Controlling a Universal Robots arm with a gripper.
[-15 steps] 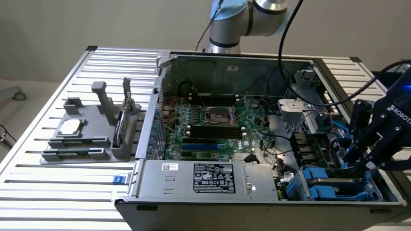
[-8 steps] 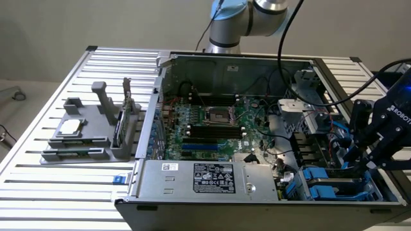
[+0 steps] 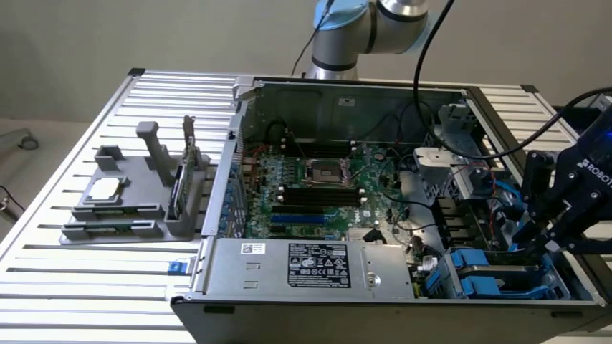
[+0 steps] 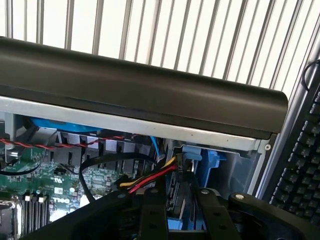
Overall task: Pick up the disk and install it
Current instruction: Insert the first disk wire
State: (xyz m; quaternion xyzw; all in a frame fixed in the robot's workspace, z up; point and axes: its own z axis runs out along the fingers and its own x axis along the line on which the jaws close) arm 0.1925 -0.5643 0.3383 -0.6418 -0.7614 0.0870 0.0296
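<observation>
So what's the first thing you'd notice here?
A big computer box lies open in the middle of the striped metal table, with its green circuit board showing. At the exterior view's right, the robot's black pincer reaches down inside the box, close to some bright blue plastic holders.
</observation>
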